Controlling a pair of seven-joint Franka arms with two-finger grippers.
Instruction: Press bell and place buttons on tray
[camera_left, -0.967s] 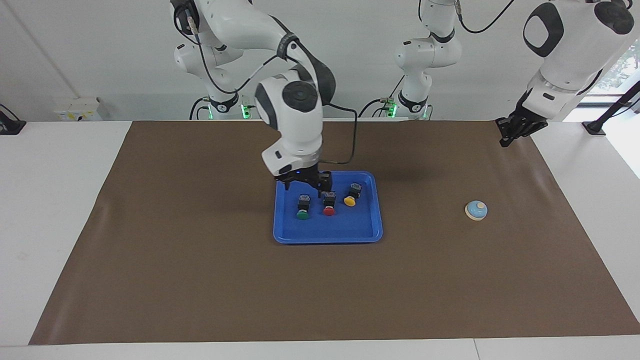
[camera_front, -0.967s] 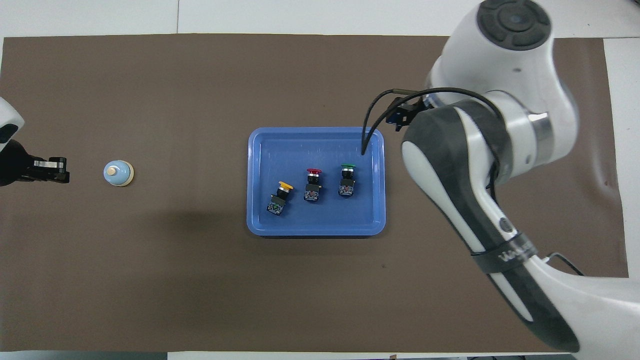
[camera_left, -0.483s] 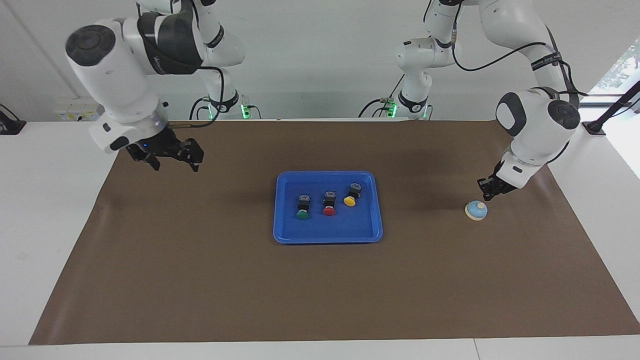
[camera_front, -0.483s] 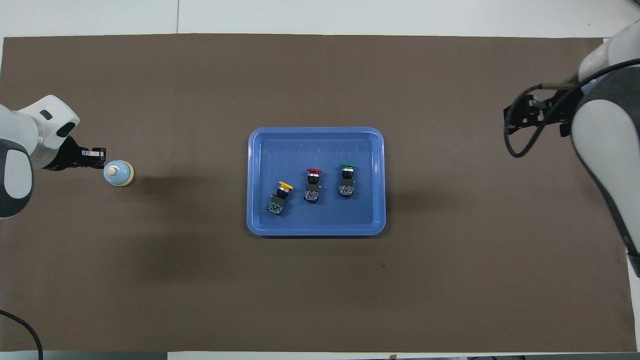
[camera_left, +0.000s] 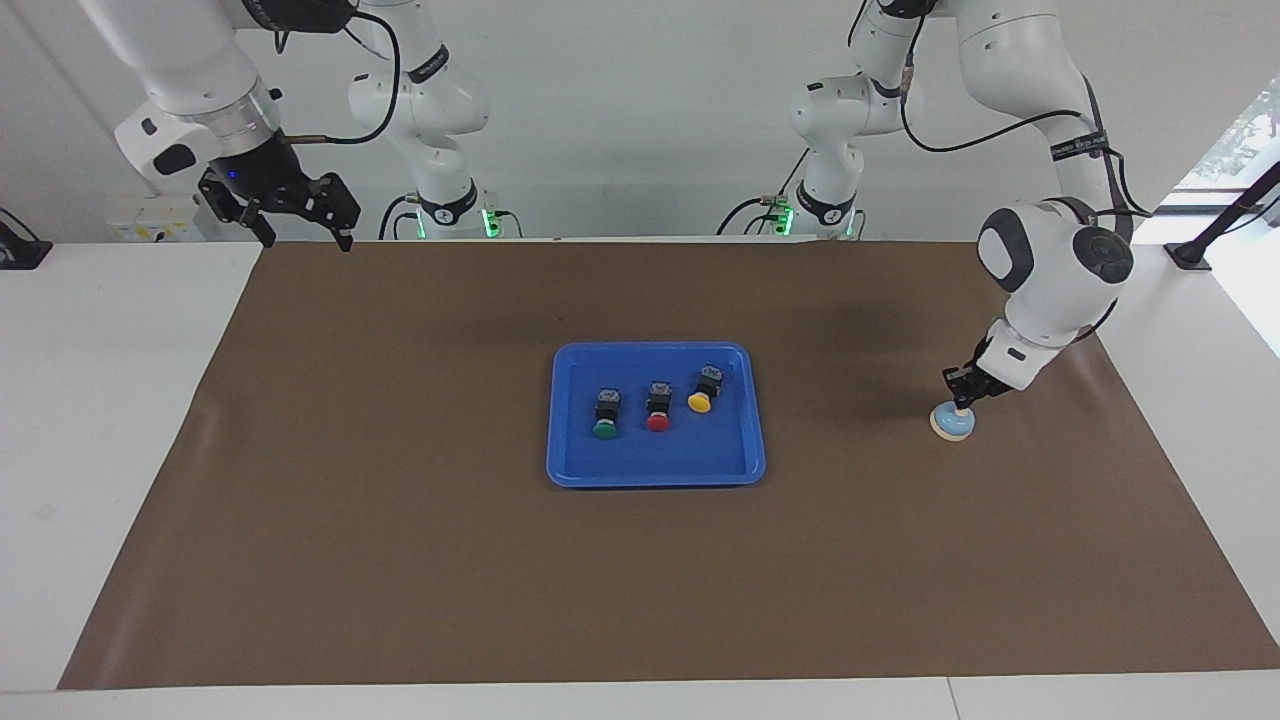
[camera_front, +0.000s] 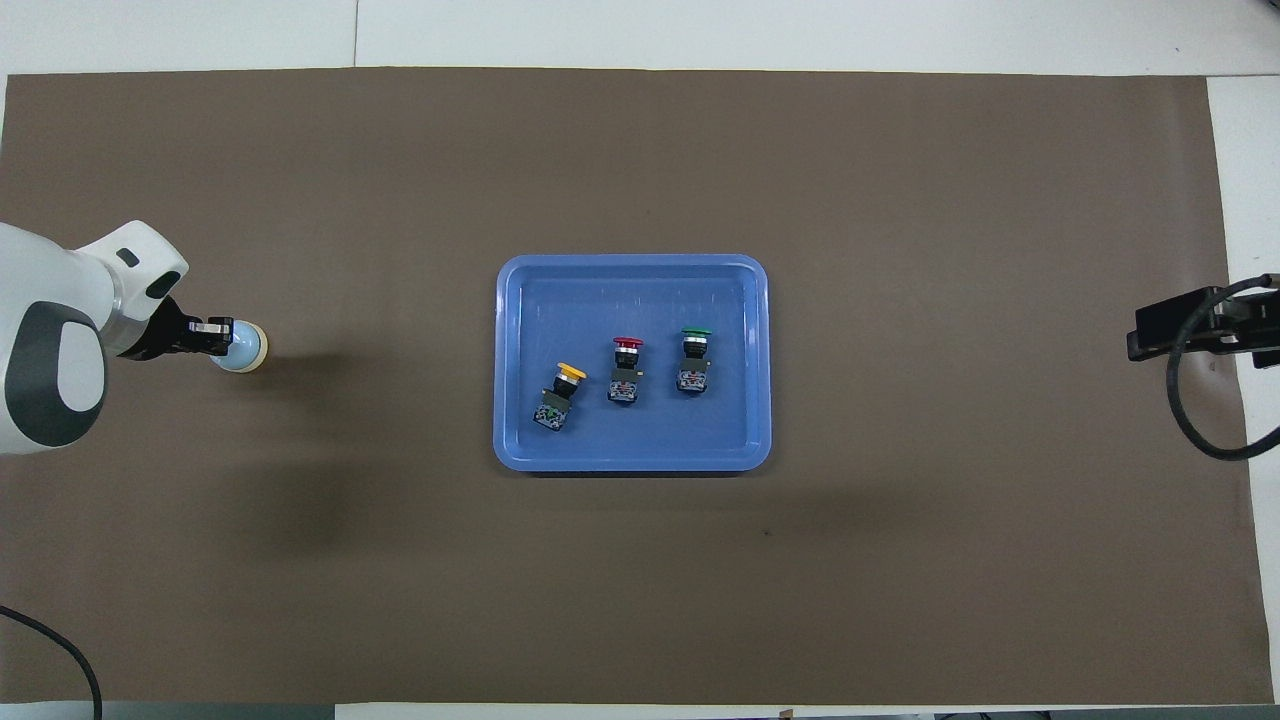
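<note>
Facing view gives you the clearest read: the left gripper (camera_left: 962, 401) sits at the right of the frame, its fingers pressed together and their tips down on the top of the bell (camera_left: 952, 424). You see the bell on the brown mat (camera_left: 400, 560) toward the left arm's end of the tabletop (camera_left: 100, 400), well apart from the tray (camera_left: 655, 476). In the overhead view the same gripper (camera_front: 218, 334) covers part of the bell (camera_front: 250, 348) at the left edge of the frame, with only the dome's outer side and cream rim showing past it.

Look to the middle of either frame for the blue tray; its rim (camera_front: 632, 461) is clear all round. 3 buttons lie inside it in a loose row, each tipped on its side with the round cap pointing away from the robots: the green button (camera_left: 605, 413) toward the right arm's end, the red button (camera_left: 657, 408) in the middle, and the yellow button (camera_left: 702, 391) toward the left arm's end, angled a little. The overhead view shows the same 3, green (camera_front: 694, 362), red (camera_front: 625, 371), yellow (camera_front: 560, 396), none touching another.

At the upper left of the facing frame you find the right gripper (camera_left: 298, 232), raised over the mat's corner with its fingers spread and nothing between them. In the overhead view it (camera_front: 1195, 330) shows only partly at the right edge.
</note>
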